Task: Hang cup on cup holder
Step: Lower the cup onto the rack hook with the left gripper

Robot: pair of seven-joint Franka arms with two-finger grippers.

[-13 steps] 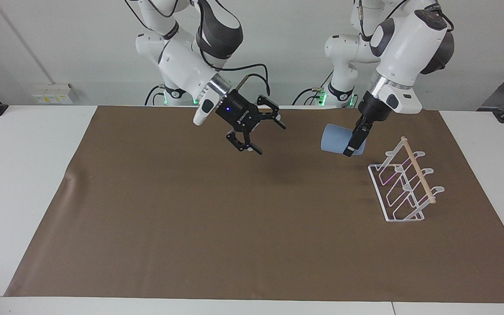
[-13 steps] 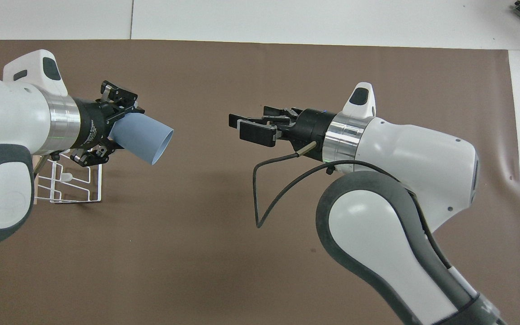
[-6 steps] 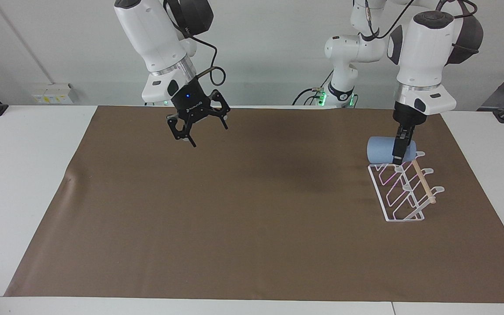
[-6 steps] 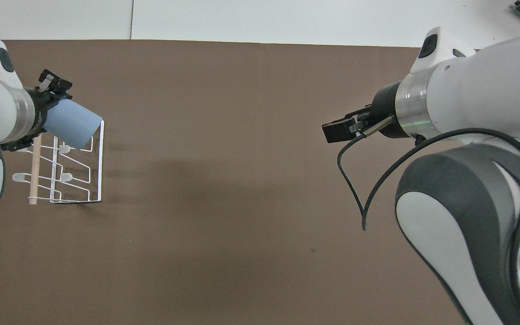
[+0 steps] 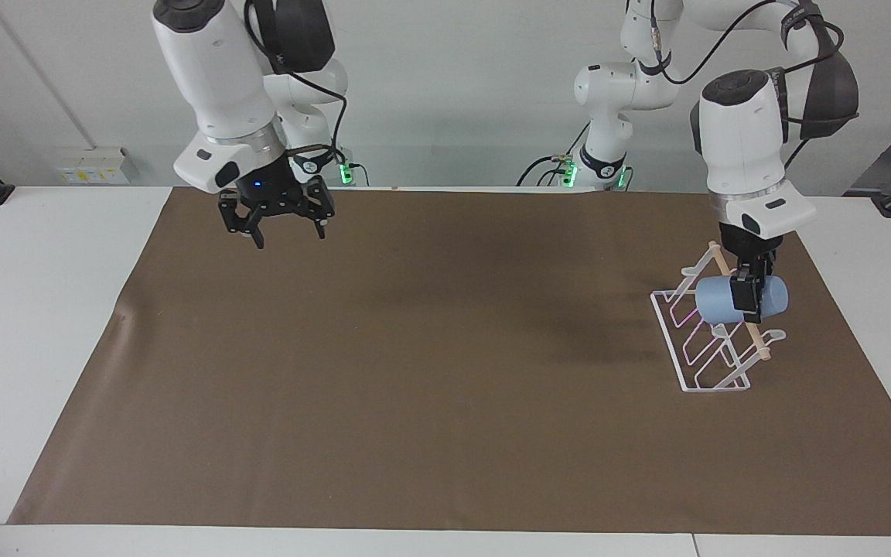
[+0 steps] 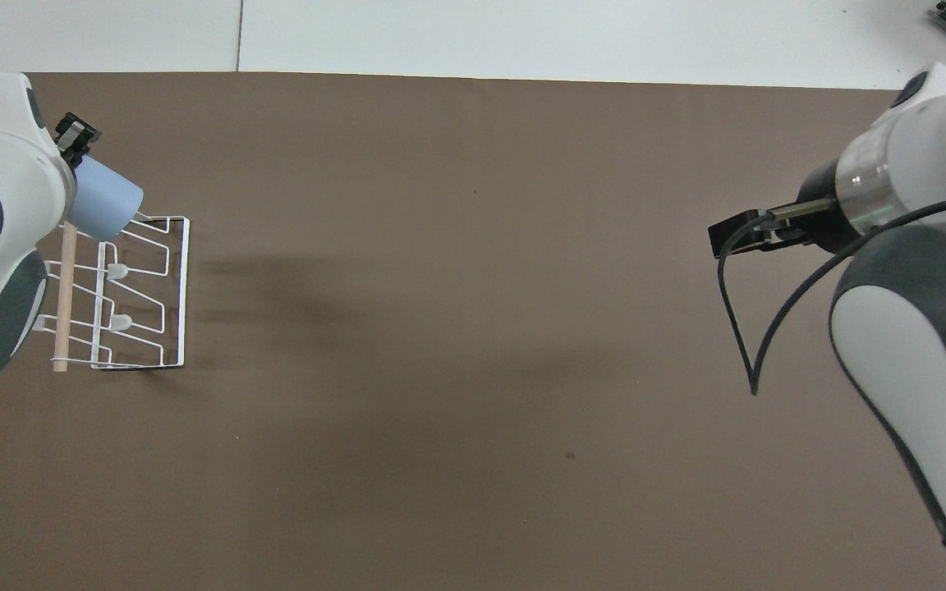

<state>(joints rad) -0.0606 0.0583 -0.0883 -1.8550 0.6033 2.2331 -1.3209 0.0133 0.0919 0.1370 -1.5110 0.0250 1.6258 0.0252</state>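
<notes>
**Cup held over the rack**

In the facing view, from its left edge across: the right gripper (image 5: 279,228) hangs in the air over the brown mat (image 5: 414,371) at the right arm's end of the table (image 5: 43,309), close to the mat's edge nearest the robots. Its jaws stand apart and hold nothing. This arm is drawing back toward its own end.

The middle of the mat is bare brown cloth with soft shadows.

At the left arm's end stands the cup holder (image 5: 712,340), a white wire rack with looped prongs and a wooden rod (image 5: 747,321) along its top. The left gripper (image 5: 747,298) points down at a slant over it, jaws clamped on the cup (image 5: 716,300). The light-blue cup lies on its side in the grip, above the prongs and at the rod. Whether it touches the rack cannot be told.

In the overhead view the cup (image 6: 103,199) shows at the rack's (image 6: 181,295) end farther from the robots, its mouth turned toward the right arm's end of the table.
</notes>
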